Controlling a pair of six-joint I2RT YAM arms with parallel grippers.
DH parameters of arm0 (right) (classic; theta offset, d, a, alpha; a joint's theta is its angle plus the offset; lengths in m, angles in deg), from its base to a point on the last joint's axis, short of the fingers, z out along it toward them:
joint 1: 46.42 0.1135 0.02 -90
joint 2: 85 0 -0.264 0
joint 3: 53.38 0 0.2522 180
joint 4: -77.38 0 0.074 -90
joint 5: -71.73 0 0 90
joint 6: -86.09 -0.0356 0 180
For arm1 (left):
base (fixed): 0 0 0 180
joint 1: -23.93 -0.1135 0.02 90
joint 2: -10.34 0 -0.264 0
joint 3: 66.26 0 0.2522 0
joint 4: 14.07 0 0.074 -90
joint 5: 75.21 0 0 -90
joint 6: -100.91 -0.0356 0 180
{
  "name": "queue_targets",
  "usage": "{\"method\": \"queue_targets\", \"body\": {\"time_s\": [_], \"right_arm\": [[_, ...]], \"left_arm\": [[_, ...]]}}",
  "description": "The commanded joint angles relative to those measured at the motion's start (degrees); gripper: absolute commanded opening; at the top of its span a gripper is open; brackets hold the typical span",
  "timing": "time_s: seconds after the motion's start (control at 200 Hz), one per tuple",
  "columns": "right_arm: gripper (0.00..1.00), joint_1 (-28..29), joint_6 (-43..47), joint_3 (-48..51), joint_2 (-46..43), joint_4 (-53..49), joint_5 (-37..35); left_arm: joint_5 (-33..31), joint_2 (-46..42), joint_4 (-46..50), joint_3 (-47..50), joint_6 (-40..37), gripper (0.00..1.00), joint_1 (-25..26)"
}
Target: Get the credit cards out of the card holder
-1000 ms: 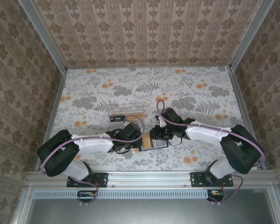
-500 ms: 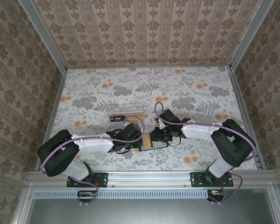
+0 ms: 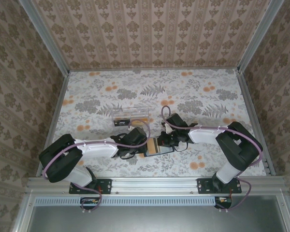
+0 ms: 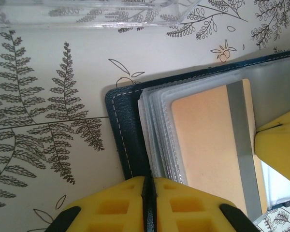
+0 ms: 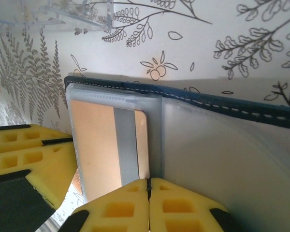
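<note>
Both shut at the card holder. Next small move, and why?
Probably draw the right gripper back slightly, sliding the orange card from its clear sleeve. Its fingers look pinched on the card's edge, and the left gripper clamps the card holder at its opposite edge, so it should stay put.

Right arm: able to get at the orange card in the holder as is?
Probably yes. The right gripper is shut at the edge of the orange card; the card holder lies open, clamped by the left gripper.
</note>
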State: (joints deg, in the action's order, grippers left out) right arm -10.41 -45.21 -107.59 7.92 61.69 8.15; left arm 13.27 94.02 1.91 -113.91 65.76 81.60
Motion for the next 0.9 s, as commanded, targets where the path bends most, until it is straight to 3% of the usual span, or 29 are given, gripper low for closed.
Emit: {"method": "queue_targets", "body": {"time_s": [0.0,0.895], "right_arm": [[0.01,-0.75,-0.92,1.66,0.25,1.75,1.91],[0.0,-3.74,1.17,3.36,-4.97,-1.9,0.39]], "left_arm": [[-0.32,1.15,2.97,-0.9,-0.71,0.14,0.45],[-2.71,-2.72,7.67,-2.9,-2.62,0.14,0.87]]}}
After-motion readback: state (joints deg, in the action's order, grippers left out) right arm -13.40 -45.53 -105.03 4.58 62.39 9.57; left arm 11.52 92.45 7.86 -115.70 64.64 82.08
